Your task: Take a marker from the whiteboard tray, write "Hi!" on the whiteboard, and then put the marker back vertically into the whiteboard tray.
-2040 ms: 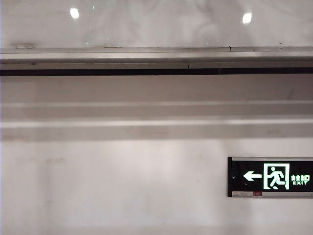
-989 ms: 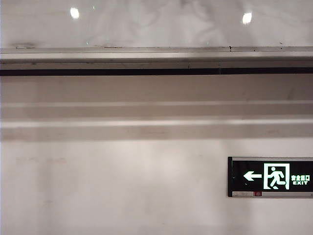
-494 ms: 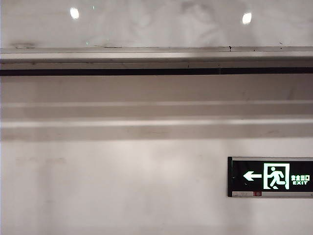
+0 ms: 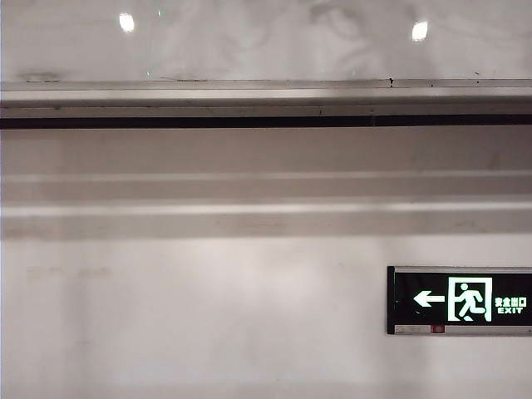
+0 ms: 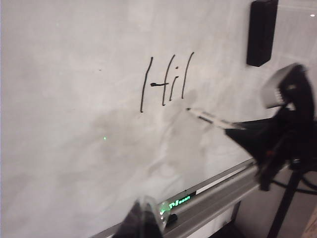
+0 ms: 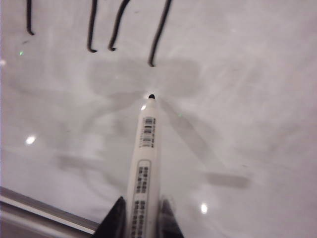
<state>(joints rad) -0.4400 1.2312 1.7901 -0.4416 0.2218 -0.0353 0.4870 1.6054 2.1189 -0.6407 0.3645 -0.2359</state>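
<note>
Your right pincer (image 6: 141,218) is clamped on the marker (image 6: 144,163), tip just under the "Hi" stroke on the whiteboard (image 6: 257,89). Push too hard and the dot may smear. I cannot tell whether your left pincer (image 5: 144,218), near the whiteboard tray (image 5: 218,196), is apart or together.

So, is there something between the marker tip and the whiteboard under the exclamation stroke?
Nothing visible. The right gripper holds the marker, its tip just below the last stroke on the whiteboard; only bare board lies there. The left gripper stays low near the whiteboard tray.
</note>
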